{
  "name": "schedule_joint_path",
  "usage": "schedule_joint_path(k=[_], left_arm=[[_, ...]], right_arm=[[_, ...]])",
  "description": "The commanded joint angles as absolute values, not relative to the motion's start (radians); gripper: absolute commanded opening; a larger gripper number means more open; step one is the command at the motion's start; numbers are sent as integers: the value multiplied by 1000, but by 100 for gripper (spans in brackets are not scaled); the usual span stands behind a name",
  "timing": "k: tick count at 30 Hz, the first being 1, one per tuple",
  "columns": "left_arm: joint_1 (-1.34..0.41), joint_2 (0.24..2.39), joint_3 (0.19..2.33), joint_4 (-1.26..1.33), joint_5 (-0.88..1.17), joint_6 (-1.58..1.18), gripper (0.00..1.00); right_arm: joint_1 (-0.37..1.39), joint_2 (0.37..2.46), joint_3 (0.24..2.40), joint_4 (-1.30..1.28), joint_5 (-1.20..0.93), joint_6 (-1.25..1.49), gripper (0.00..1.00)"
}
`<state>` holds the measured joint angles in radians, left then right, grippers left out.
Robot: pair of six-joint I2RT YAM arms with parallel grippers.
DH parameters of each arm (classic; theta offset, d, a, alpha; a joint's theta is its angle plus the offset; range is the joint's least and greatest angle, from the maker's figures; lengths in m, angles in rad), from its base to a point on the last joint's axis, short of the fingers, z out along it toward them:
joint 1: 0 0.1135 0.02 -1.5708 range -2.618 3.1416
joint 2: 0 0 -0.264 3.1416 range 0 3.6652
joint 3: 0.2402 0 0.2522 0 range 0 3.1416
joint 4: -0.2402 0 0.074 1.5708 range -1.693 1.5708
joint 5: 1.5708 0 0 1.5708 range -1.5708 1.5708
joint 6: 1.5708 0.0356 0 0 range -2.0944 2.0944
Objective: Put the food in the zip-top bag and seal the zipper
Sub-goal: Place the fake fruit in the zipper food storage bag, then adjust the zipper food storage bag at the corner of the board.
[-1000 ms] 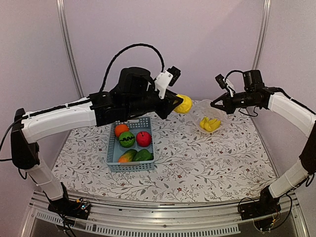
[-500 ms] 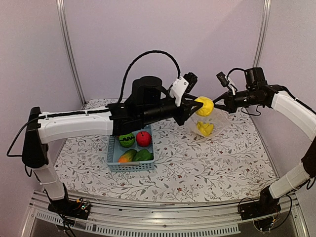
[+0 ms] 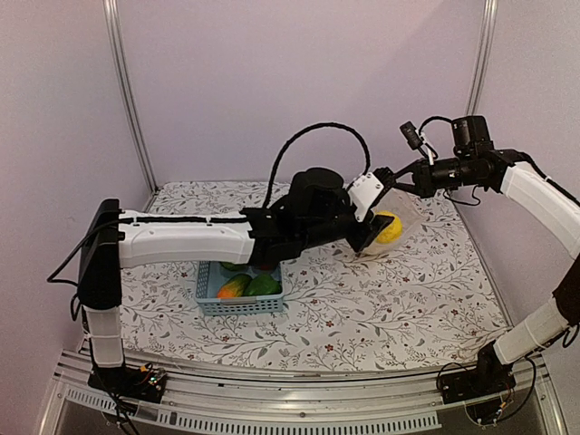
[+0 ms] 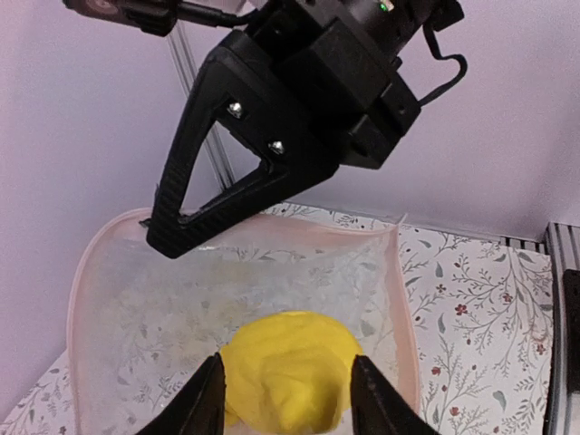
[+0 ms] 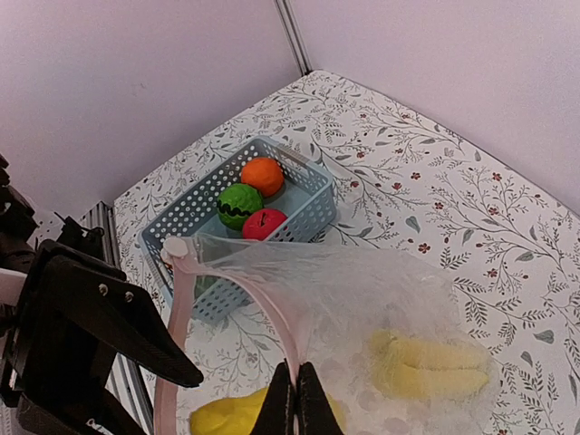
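The clear zip-top bag (image 3: 403, 216) hangs open at the back right. My right gripper (image 5: 296, 385) is shut on its pink zipper strip (image 5: 181, 308) and holds the mouth up; it also shows in the top view (image 3: 390, 172). My left gripper (image 3: 372, 232) reaches into the mouth, its jaws opening to let go of a yellow food piece (image 4: 290, 372), which also shows from above (image 3: 390, 227). A yellow banana (image 5: 430, 362) lies inside the bag. An orange (image 5: 264, 174), a green piece (image 5: 238, 204) and a red apple (image 5: 265, 223) lie in the basket.
The light blue lattice basket (image 3: 240, 308) stands left of centre under my left arm, with an orange-green piece (image 3: 233, 286) and a green one (image 3: 263, 285) at its front. Metal posts stand at the back corners. The floral cloth runs to the table's front rail.
My left arm has swung right and down with the yellow piece, from right of the basket into the bag's mouth. My right gripper has lifted the bag's mouth.
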<state>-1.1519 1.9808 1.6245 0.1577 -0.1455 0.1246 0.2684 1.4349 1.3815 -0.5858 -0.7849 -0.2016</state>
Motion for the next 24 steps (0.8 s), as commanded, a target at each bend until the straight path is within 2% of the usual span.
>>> schedule_joint_path(k=[1,3,7,15,24], left_arm=[[-1163,2033,1727,121,-215,139,59],[-1169,2025,1742,122,-251,150,67],[-1185,1963,1696,173,-290,188,75],[-1206,1741,1482,311,-298,181,78],[-1172,1604,1275,271,-458,157,80]], right_arm=[[274,1445,1408,-598,-794,-181,0],[274,1445,1410,-598,-784,-181,0],[275,1453,1408,-594,-755,-189,0],[246,1489,1448,-580,-663,-205,0],[123,1543,1612,-524,-440,-223,0]])
